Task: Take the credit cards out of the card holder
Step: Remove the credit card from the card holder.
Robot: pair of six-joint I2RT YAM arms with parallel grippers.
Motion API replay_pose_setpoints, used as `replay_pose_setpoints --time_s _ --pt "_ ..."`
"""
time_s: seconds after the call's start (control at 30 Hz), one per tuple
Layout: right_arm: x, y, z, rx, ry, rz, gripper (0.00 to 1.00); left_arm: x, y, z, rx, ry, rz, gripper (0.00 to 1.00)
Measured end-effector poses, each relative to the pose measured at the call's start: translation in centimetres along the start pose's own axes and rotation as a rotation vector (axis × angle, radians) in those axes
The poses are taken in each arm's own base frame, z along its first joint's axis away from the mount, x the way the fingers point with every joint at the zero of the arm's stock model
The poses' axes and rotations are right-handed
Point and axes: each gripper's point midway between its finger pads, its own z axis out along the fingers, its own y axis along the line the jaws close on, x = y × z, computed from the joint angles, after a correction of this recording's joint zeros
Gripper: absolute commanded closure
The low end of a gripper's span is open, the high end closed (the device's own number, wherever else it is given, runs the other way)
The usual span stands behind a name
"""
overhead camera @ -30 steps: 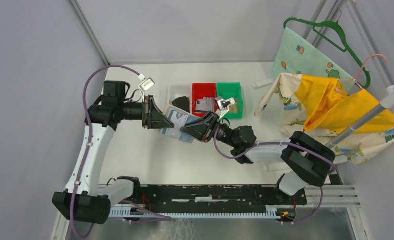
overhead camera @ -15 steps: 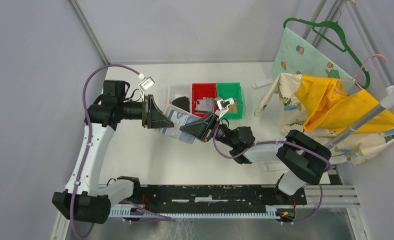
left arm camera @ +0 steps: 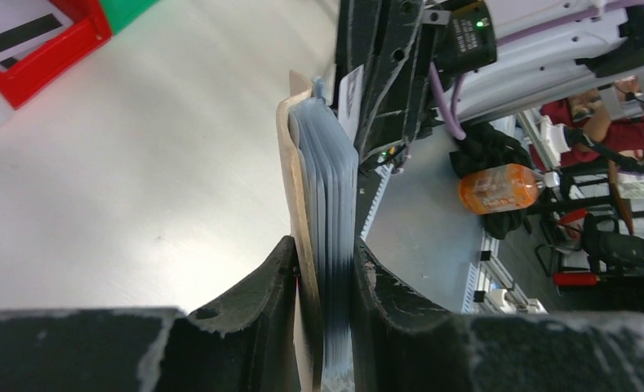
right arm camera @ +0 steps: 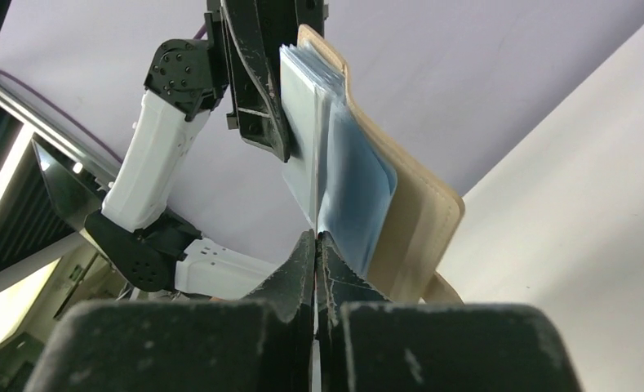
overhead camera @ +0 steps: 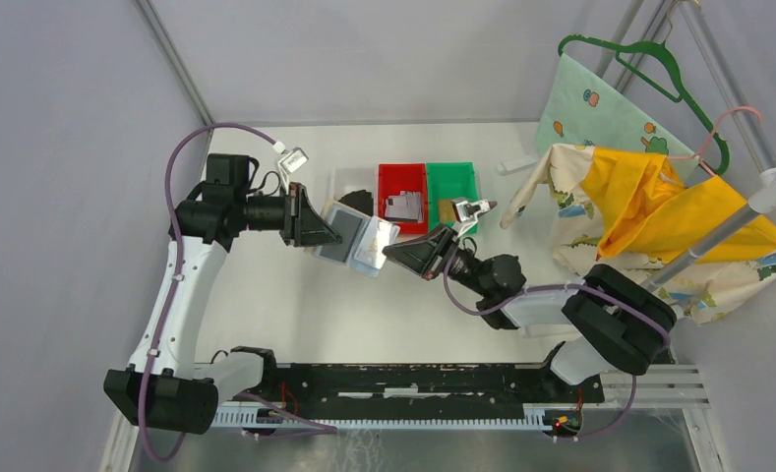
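Now the left gripper (left arm camera: 322,245) is clamping the card holder (left arm camera: 306,163) by one end, its sleeves fanning lengthwise toward the right gripper (right arm camera: 315,237). That gripper is fully closed right at the card holder's free edges, seemingly pinching a thin sleeve.

Beige card holder (right arm camera: 423,214) with bluish clear sleeves (right arm camera: 357,186), red bin (overhead camera: 401,169), green bin (overhead camera: 451,168), yellow cloth (overhead camera: 649,202)

The top camera looks down from above and behind the arm bases, far enough to take in the whole table (overhead camera: 266,295), while the two wrist cameras face each other at close range, all three views sharing the card holder (overhead camera: 359,239).
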Motion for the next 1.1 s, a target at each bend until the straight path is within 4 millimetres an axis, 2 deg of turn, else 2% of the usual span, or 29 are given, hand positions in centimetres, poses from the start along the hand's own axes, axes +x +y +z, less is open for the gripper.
replay_pose_setpoints --time_s 0.23,0.4,0.53,0.67,0.77,0.9,1.1 --pt "-4.2 -2.7 -3.1 0.134 -0.044 -0.066 1.0 0.0 3.3 -0.3 -0.191 0.003 0.02 0.98" --pt "-6.6 -6.9 -5.1 0.326 0.004 -0.137 1.0 0.2 5.7 -1.1 -0.32 0.022 0.07 0.98" --pt "-8.5 -10.4 -5.7 0.485 0.068 -0.207 1.0 0.4 6.0 -1.4 -0.342 0.043 0.087 0.98" --pt "-10.1 -13.1 -5.3 0.587 0.131 -0.276 1.0 0.4 6.0 -1.5 -0.343 0.051 0.105 0.98" --pt "-10.4 -15.6 -5.0 0.65 0.185 -0.294 1.0 0.5 6.0 -1.5 -0.342 0.055 0.113 0.98" --pt "-10.1 -20.0 -4.9 0.74 0.27 -0.286 1.0 0.6 5.8 -1.5 -0.337 0.058 0.118 0.98" --pt "-9.5 -24.5 -5.3 0.828 0.347 -0.27 1.0 0.6 5.3 -1.5 -0.314 0.055 0.127 0.98"
